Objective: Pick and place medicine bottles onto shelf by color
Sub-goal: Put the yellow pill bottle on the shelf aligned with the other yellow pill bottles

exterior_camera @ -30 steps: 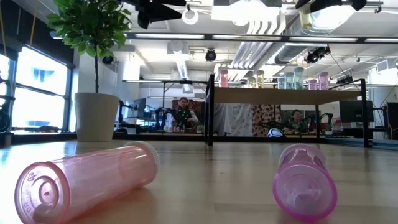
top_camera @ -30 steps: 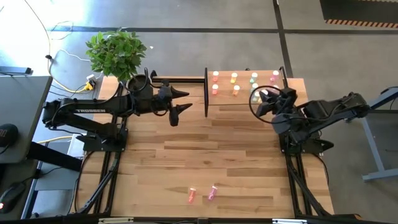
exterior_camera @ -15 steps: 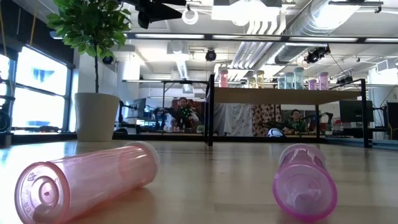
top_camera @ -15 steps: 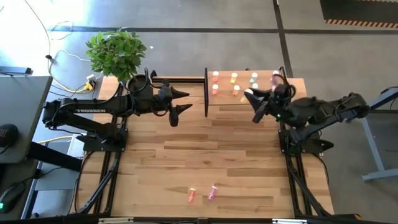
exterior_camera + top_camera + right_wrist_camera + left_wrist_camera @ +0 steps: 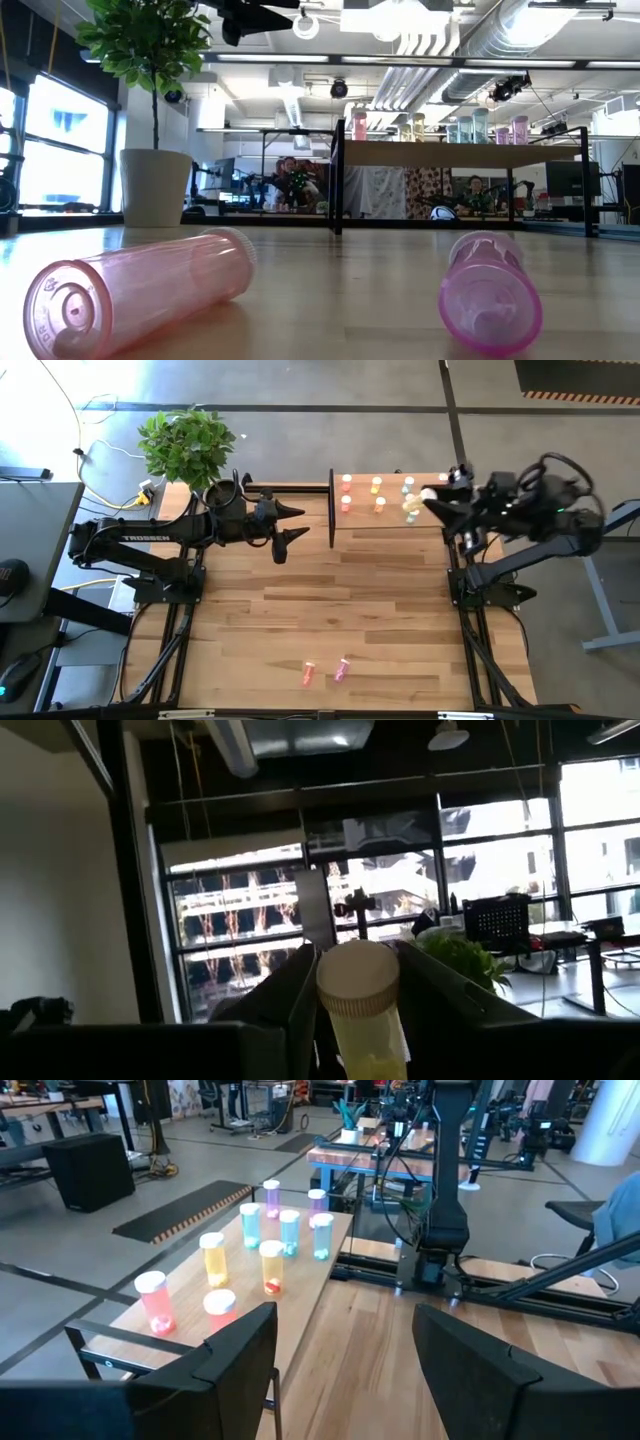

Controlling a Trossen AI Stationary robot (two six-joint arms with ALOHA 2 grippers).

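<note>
The light-wood shelf stands at the table's far side, and several small bottles stand on it in rows. My right gripper is raised above the shelf's right end, shut on a pale yellow bottle with a white cap. My left gripper hangs open left of the shelf's black end post, and its fingers point along the shelf. A red-pink bottle and a magenta bottle lie on their sides near the table's near edge; both also show in the low view. My right gripper pinches the yellow bottle between its two fingers, which sit on opposite sides of the bottle's body below the white cap. The cap stands free of the fingers. The bottle is lifted clear, above the shelf's right end.
A potted plant stands at the table's far left corner; its pot shows in the low view. The shelf's black post rises between my grippers. Bare wood spans the table's middle. People sit in the room beyond the table.
My right gripper has risen from low over the shelf's right end and drawn back toward the table's right and far edge, carrying the yellow bottle up with it. The two lying bottles have not moved.
</note>
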